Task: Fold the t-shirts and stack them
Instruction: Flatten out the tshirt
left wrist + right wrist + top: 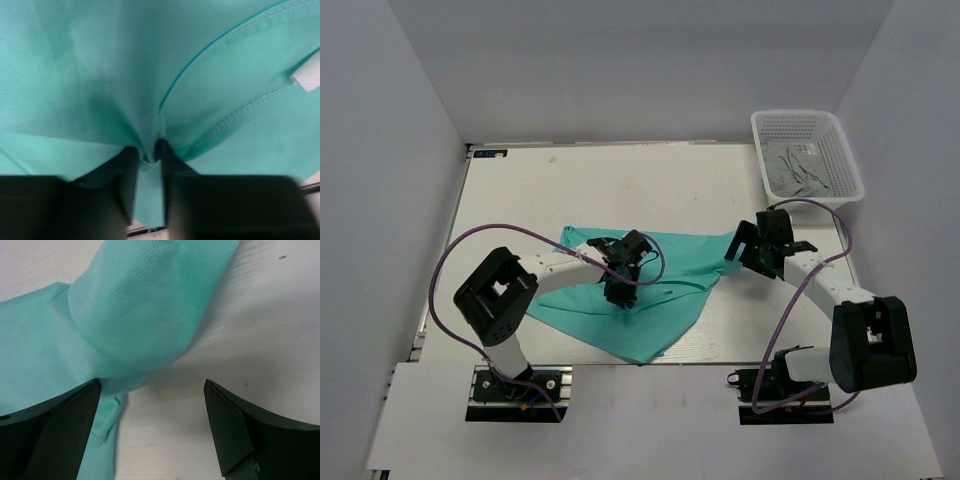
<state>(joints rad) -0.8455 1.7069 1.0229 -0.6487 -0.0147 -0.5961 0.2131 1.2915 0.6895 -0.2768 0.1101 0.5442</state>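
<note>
left pincer (149, 151) nose-down, tight on t-shirt (90, 75)

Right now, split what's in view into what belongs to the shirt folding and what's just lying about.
Job: teal-green thin-cloth t-shirt; left gripper, shut on a fold of it; right gripper, open by its edge.
Lying about: white plastic mesh basket; grey cloth crumpled inside it.

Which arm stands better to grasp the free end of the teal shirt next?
Right, probably. The right tool is open, with the end of the t-shirt just ahead of it. The left tool is shut on a fold mid-shirt, so it is occupied.
</note>
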